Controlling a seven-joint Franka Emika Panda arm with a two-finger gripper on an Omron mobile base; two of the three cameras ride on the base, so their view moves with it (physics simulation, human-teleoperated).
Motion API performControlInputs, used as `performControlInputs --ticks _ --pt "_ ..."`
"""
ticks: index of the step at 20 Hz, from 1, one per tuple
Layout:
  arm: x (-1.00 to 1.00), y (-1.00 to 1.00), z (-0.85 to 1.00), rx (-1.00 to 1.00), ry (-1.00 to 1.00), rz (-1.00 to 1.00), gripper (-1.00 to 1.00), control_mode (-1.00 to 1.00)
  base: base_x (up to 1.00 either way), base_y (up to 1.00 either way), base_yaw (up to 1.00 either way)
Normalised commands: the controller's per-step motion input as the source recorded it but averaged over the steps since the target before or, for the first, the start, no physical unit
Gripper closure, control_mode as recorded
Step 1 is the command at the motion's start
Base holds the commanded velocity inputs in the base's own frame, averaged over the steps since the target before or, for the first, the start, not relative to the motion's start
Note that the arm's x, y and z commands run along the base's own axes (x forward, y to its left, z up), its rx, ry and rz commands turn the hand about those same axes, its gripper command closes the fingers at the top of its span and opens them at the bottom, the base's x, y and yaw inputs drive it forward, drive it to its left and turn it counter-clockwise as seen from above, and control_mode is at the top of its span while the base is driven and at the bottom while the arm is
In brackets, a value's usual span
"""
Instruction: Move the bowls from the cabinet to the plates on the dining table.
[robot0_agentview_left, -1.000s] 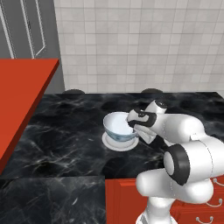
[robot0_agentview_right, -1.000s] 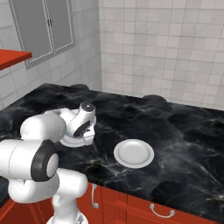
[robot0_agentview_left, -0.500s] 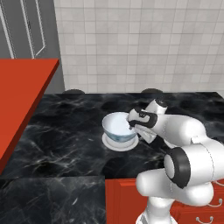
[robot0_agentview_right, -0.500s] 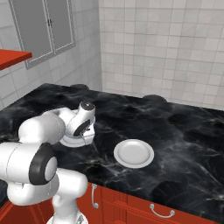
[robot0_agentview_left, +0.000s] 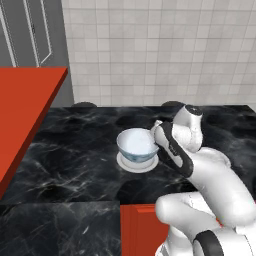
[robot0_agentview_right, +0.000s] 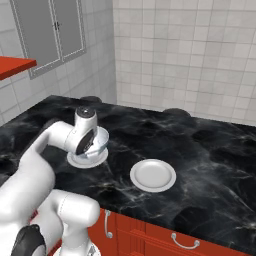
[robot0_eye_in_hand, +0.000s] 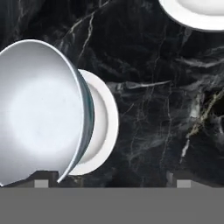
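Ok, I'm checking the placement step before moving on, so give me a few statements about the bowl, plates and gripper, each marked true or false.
1. The white bowl sits on a plate on the black marble table. True.
2. The second plate already holds the wooden bowl. False: it is bare.
3. The gripper is clamped on the bowl's rim. False: in the hand view its fingertips stand wide apart, with the bowl's edge near the left one.
4. The two plates lie apart on the same tabletop. True.
5. The bowl has tipped onto its side. False: it stands upright.
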Motion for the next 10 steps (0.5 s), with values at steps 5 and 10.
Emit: performControlInputs --ticks 5,10 --pt "-0.98 -0.04 0.57 -0.07 -0.12 0.00 -1.00 -1.00 0.00 0.00 0.00" --pt "-1.00 -0.12 0.93 -0.11 -0.20 0.10 -1.00 -1.00 0.00 0.00 0.00"
